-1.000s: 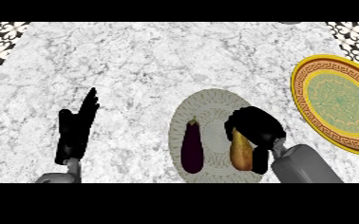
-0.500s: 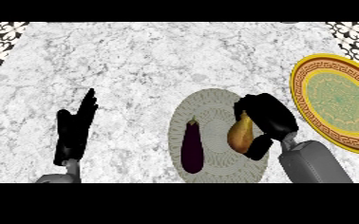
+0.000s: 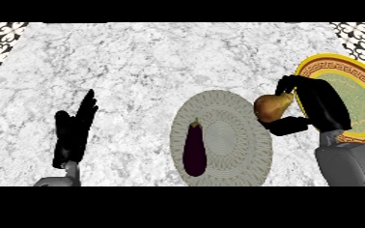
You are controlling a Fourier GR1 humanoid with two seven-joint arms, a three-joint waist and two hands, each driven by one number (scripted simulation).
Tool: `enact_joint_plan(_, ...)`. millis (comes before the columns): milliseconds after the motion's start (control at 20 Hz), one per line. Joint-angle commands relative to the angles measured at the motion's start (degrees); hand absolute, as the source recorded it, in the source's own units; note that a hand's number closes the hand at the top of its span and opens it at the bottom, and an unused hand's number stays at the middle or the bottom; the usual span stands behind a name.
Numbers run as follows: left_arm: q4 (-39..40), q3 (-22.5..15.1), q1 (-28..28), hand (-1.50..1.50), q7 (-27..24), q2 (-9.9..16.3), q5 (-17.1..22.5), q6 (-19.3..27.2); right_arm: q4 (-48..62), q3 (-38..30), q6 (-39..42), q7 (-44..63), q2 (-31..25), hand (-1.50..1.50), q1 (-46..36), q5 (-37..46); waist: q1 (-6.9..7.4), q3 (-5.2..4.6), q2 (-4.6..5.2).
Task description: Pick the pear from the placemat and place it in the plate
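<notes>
Between placemat (image 3: pixel 235 125) and plate (image 3: pixel 314 65), golden-brown pear (image 3: pixel 271 106) sits in the right hand (image 3: pixel 321 104).

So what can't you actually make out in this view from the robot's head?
- Plate: cut off by the right edge, and the right hand covers its left rim.
- Pear: its right side is hidden by the right hand's curled fingers; whether it touches the plate cannot be told.
- Left hand: seen edge-on at lower left, palm hidden.
- Eggplant on the placemat: underside unseen.
</notes>
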Motion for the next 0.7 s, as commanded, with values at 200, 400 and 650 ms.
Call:
enact_joint_plan(200,1.12,0.17,0.07,0.0,-1.34,-0.37,-0.52,0.25,-13.98,-9.63,-6.86,8.04,0.05,1.5,-0.16,0.37,-0.16,-0.05,-0.14)
enact_joint_plan(400,-0.46,0.11,-0.24,0.0,0.53,-0.12,-0.47,-0.52,-10.88,-16.1,-5.58,8.12,-2.41,1.5,-0.31,-2.45,0.5,0.0,0.04)
enact_joint_plan(650,-0.07,-1.56,1.5,0.0,-0.69,-1.98,-2.23,0.56,-3.89,-21.48,-2.83,9.86,-5.88,1.5,-6.59,-5.77,0.75,-0.02,0.08)
